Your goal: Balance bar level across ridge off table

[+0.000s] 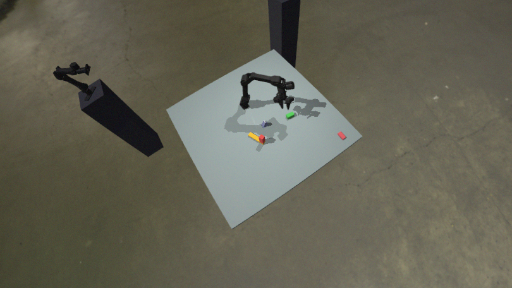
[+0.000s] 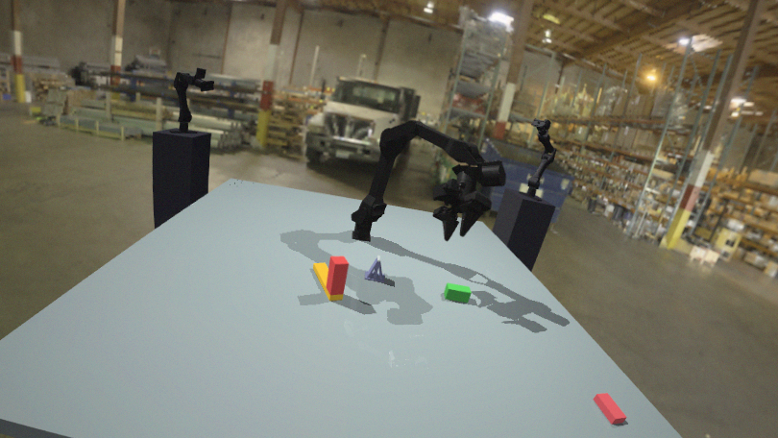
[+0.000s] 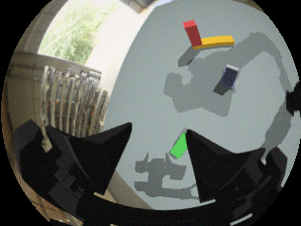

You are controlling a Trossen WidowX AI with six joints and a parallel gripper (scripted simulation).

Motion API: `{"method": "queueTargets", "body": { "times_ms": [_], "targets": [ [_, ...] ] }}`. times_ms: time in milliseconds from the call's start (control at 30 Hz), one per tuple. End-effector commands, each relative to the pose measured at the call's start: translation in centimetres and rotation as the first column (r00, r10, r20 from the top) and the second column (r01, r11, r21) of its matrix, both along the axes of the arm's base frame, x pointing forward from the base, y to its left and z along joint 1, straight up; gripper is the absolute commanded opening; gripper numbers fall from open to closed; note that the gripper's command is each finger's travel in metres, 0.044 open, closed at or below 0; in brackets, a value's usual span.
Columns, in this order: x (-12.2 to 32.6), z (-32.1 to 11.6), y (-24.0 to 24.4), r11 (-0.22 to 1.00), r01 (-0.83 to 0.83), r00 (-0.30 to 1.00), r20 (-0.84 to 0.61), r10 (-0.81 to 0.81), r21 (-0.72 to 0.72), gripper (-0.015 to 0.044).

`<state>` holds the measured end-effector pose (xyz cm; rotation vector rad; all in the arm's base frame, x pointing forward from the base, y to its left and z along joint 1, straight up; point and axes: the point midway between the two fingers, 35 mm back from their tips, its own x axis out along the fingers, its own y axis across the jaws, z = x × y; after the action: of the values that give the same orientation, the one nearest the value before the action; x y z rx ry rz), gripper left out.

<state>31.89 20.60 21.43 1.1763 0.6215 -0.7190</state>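
The yellow bar [image 1: 253, 136] [image 2: 321, 275] [image 3: 218, 41] lies on the table, with a red block [image 1: 262, 138] [image 2: 337, 276] [image 3: 192, 34] standing upright on one end. The small purple triangular ridge [image 1: 263, 123] [image 2: 376, 270] [image 3: 229, 76] stands a short way from the bar, with nothing on it. My gripper [image 1: 285, 108] [image 2: 455, 236] [image 3: 158, 129] is open and empty, pointing down, high above the table. It is off to the green block's side of the ridge, away from the bar.
A green block [image 1: 289, 115] [image 2: 457, 293] [image 3: 179, 146] lies on the table beyond the ridge from the bar. A second red block [image 1: 341, 135] [image 2: 609, 408] lies flat near a table corner. Dark pedestals [image 1: 121, 117] [image 2: 181, 179] stand off the table, with other arms on top.
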Motion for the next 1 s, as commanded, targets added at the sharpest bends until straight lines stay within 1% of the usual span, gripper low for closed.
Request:
{"method": "queueTargets", "body": {
  "times_ms": [0, 500, 967],
  "targets": [
    [0.9, -0.3, -1.5, 0.998, 0.061, 0.998, -0.032, -0.06, 0.021, 0.0315],
    [3.7, -0.8, -8.0, 0.956, 0.284, 0.952, -0.145, -0.271, 0.075, 0.0315],
    [4.9, -1.1, -13.8, 0.87, 0.479, 0.863, -0.246, -0.441, 0.12, 0.0315]
  ]
}}
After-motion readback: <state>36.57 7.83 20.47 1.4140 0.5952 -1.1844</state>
